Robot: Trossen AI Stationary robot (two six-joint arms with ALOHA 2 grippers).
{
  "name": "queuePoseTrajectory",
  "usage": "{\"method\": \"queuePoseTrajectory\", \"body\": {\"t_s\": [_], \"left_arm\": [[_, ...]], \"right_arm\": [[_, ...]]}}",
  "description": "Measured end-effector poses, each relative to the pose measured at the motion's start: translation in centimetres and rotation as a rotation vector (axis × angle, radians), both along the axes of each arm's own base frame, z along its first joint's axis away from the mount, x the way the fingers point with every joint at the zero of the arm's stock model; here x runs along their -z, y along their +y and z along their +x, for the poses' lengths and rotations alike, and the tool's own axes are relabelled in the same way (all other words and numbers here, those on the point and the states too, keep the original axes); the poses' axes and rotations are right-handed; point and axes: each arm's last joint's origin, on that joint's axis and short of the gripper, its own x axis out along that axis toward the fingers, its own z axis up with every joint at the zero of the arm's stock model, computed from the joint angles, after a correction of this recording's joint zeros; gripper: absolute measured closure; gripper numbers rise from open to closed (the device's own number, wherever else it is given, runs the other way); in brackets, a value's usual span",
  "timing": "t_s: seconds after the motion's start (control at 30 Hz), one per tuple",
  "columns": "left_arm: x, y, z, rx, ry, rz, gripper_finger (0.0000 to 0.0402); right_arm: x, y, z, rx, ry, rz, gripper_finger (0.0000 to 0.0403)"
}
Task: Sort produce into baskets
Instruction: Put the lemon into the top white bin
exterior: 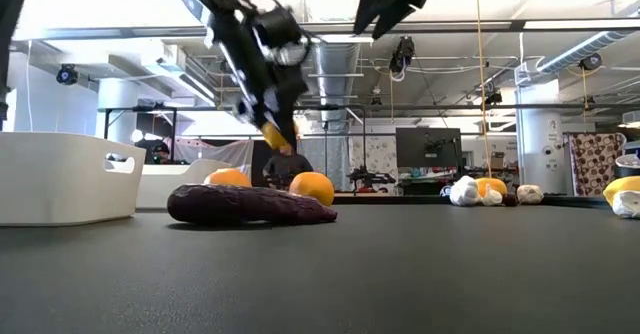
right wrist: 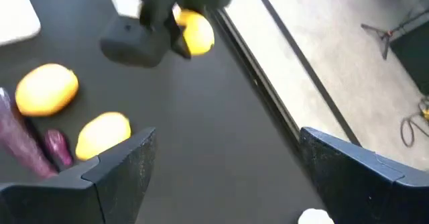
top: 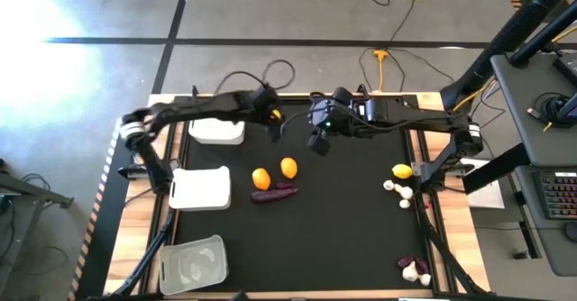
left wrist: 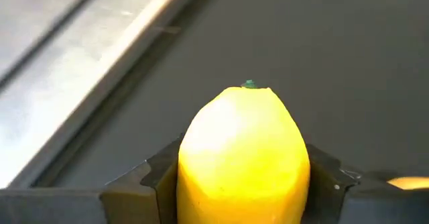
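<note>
One black mat (top: pixel 343 220), grey floor (top: pixel 270 8)

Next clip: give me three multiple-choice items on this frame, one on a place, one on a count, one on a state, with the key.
1. Where is the clear basket?
A. near left corner
B. far right corner
C. table centre

2. How many yellow-orange fruits lie beside the purple sweet potato?
A. none
B. two
C. five

3. What is the left gripper doing?
A. hanging empty
B. resting in a basket
C. gripping a yellow fruit

Key: A, the high view shows it there; B, two sit by it; C, the left wrist view shows the fruit between the fingers.
</note>
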Motion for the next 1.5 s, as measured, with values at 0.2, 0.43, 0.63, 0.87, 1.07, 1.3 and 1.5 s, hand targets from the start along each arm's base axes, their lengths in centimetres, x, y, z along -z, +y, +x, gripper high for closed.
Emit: {"method": "queuePoseTrajectory", "body": {"t_s": [0.2,0.43,0.63,0.87,1.07,1.3,1.5], "left_arm": [[-2.9,-1.4,-6.2,-0.228,0.044,0.088,0.0211],[-0.5,-1.3,-12.9,-0.552,0.056,0.043,0.0211],[2.7,-0.2,-14.4,-0.634,0.083,-0.070,0.0211],[5.8,1.0,-13.1,-0.618,0.137,-0.111,0.0211],[8.3,1.6,-12.4,-0.607,0.222,-0.144,0.0205],[8.6,1.9,-12.0,-0.574,0.229,-0.143,0.0172],[7.4,2.0,-12.1,-0.534,0.246,-0.098,0.0141]], "right_arm": [[-0.2,-0.2,0.3,-0.019,-0.027,-0.012,0.0049],[0.1,-0.2,0.7,-0.002,-0.039,0.003,0.0049],[1.1,0.0,1.6,-0.027,-0.035,0.080,0.0049],[2.0,1.1,2.2,-0.036,-0.021,0.132,0.0049],[2.1,2.9,2.1,-0.041,-0.018,0.166,0.0050],[2.3,5.8,1.8,-0.040,-0.014,0.219,0.0051],[2.4,7.3,1.6,-0.026,-0.023,0.251,0.0051]]}}
